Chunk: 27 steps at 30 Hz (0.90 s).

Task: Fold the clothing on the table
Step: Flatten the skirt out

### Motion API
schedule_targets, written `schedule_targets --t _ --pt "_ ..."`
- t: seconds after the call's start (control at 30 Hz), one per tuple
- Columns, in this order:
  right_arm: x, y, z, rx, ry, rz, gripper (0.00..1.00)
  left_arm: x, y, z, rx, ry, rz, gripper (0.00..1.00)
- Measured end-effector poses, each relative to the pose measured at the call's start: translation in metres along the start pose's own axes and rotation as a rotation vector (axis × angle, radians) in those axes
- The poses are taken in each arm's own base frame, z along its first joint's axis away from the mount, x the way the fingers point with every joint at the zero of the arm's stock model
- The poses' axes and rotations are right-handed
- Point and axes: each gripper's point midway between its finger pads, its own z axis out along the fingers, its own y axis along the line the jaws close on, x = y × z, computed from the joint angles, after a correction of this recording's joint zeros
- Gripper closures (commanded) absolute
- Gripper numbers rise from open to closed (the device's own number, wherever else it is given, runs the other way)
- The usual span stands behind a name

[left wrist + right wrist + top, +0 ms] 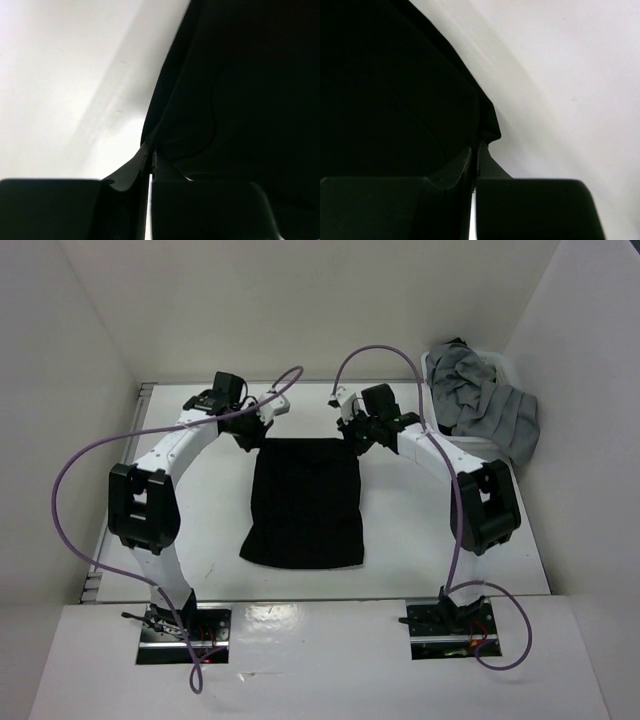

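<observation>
The black clothing [304, 502] lies as a rough rectangle in the middle of the white table [400, 540]. My left gripper [252, 436] is at its far left corner, jaws shut on the black fabric [225, 90], which hangs from the pinch in the left wrist view. My right gripper [358, 436] is at the far right corner, likewise shut on the cloth's edge [395, 90]. In both wrist views the fingertips [151, 159] [476, 150] meet with fabric pinched between them.
A heap of grey garments [485, 405] spills from a white bin at the back right corner. White walls enclose the table on three sides. Purple cables loop from both arms, whose bases sit at the near edge.
</observation>
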Motion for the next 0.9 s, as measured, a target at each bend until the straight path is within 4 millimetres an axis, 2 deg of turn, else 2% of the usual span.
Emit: schedule_targets --t 0.1,0.13,0.23,0.27,0.3,0.33,0.37,0.5,0.57,0.6,0.77,0.83,0.9 --pt "0.001 -0.019 0.014 0.025 0.006 0.014 1.0 -0.006 0.027 0.005 -0.032 -0.015 -0.017 0.89" --pt "0.0 -0.024 0.017 0.032 0.005 0.017 1.0 -0.009 0.035 0.007 -0.042 -0.022 -0.022 0.83" --pt "-0.001 -0.038 0.028 0.051 0.008 0.024 1.0 -0.013 0.056 0.013 -0.067 -0.034 -0.051 0.51" --pt "0.0 -0.043 0.032 0.058 0.012 0.026 0.97 -0.013 0.062 0.016 -0.072 -0.036 -0.057 0.35" --pt "0.002 -0.047 0.035 0.067 0.019 0.032 0.94 -0.013 0.068 0.018 -0.078 -0.038 -0.061 0.28" --pt "0.004 -0.053 0.039 0.082 0.027 0.037 0.85 -0.013 0.073 0.021 -0.081 -0.038 -0.079 0.21" --pt "0.006 -0.059 0.043 0.093 0.033 0.048 0.77 -0.012 0.077 0.024 -0.082 -0.037 -0.091 0.0" --pt "0.012 -0.087 0.056 0.161 0.052 0.095 0.57 -0.009 0.095 0.031 -0.098 -0.039 -0.139 0.0" --pt "0.017 -0.105 0.056 0.214 0.058 0.134 0.37 -0.009 0.103 0.03 -0.108 -0.049 -0.169 0.0" --pt "0.02 -0.114 0.055 0.243 0.061 0.157 0.33 -0.01 0.105 0.029 -0.111 -0.056 -0.186 0.0" --pt "0.025 -0.157 0.036 0.409 0.06 0.235 0.25 -0.009 0.108 0.023 -0.088 -0.096 -0.26 0.0" --pt "0.023 -0.163 0.028 0.444 0.054 0.249 0.22 0.001 0.097 0.027 -0.056 -0.084 -0.299 0.0" --pt "0.019 -0.159 0.021 0.437 0.044 0.263 0.2 0.013 0.074 0.036 0.004 -0.053 -0.333 0.0"
